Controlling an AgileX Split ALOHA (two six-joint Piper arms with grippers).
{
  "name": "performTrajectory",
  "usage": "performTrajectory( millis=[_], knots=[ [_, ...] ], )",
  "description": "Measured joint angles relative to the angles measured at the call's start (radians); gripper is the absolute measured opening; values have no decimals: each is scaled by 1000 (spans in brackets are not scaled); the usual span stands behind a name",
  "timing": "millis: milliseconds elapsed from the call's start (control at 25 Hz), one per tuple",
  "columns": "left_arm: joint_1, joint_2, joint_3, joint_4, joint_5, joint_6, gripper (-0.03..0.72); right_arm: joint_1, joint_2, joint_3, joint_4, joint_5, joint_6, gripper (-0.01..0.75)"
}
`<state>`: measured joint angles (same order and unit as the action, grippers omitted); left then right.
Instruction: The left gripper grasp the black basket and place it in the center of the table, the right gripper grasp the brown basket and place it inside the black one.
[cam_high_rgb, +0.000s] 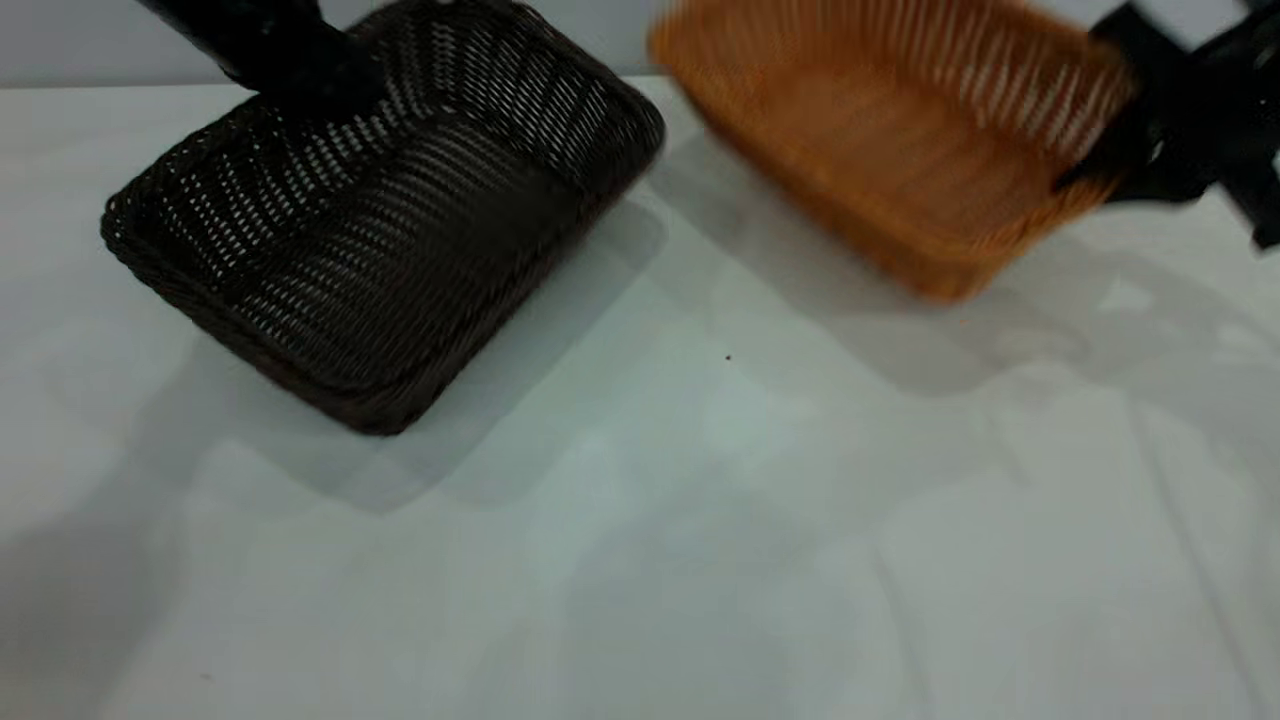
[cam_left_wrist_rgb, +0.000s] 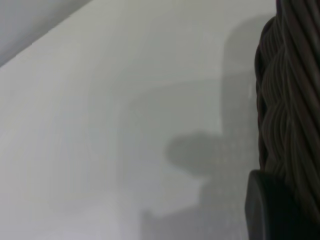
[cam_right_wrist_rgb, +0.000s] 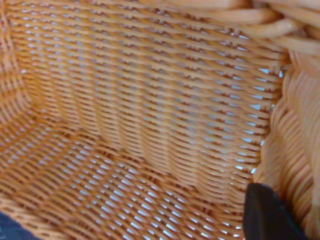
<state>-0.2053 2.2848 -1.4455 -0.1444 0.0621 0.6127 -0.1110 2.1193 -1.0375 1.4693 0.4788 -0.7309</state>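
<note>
both baskets (cam_high_rgb: 390, 250) (cam_high_rgb: 900, 140) hang tilted from their grippers (cam_high_rgb: 300, 85) (cam_high_rgb: 1110, 165).

From here the brown basket (cam_right_wrist_rgb: 140, 130) fills nearly everything: its orange-tan woven wall and floor seen from inside, pale light showing through the gaps in the weave. The thick braided rim (cam_right_wrist_rgb: 260, 20) runs along one edge. A dark fingertip (cam_right_wrist_rgb: 267, 215) of the right pincer sits against the wall's inner side.

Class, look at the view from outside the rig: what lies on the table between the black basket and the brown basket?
Nothing. In the exterior view only bare table and shadow separate the black basket from the brown basket.
</note>
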Motion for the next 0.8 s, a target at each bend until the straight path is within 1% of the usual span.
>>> performTrajectory(
  millis=[80,200,320,400,520,680,800],
  knots=[
    [-28,0,-1,0,33,83,82,-44,-8,-58,-58,104,2,65],
    [-74,-6,-2,-3,36,218,82,-86,-15,-154,-182,247,73,65],
    [-137,-11,-6,3,24,328,82,-101,-15,-217,-319,330,161,65],
    [-191,-9,-11,3,23,381,82,-102,-15,-245,-391,349,203,65],
    [-269,6,-12,1,17,429,82,-102,-15,-277,-433,362,231,65],
    [-354,21,-13,-7,17,456,82,-102,-15,-296,-440,374,245,65],
    [-399,22,-13,-10,13,504,82,-102,-15,-299,-443,376,248,65]
  ],
)
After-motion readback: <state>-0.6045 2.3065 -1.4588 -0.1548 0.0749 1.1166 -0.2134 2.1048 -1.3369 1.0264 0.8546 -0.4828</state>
